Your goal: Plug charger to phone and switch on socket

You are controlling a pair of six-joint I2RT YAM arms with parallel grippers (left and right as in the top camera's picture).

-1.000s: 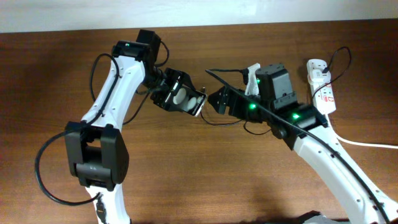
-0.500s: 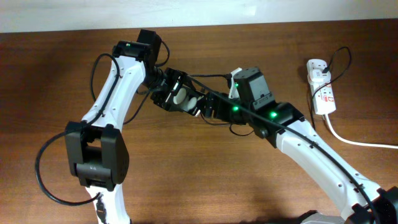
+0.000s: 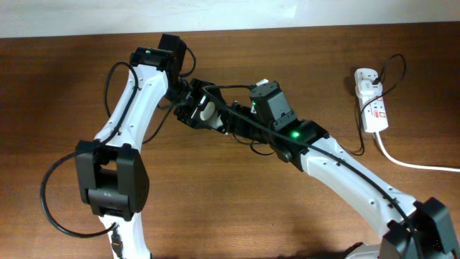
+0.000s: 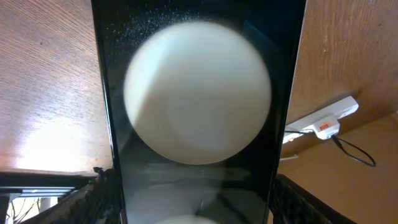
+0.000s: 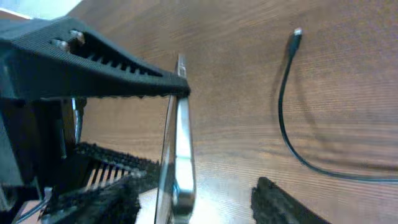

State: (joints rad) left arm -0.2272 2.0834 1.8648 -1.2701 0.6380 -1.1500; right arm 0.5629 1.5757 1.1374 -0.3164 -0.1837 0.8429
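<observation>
left jaws: clamping flat glossy black phone [image 4: 199, 112] | right jaws: apart, straddling its edge

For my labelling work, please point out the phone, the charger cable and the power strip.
phone [image 4: 199, 112]: left wrist view, middle of glossy screen.
charger cable [image 5: 279, 118]: right wrist view, its curved stretch.
power strip [image 3: 374, 111]: overhead view, white body.

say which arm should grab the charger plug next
Probably left: the left gripper grips the phone, while the right gripper is closing on it to take it over, and the charger plug lies free on the table in its view.
</observation>
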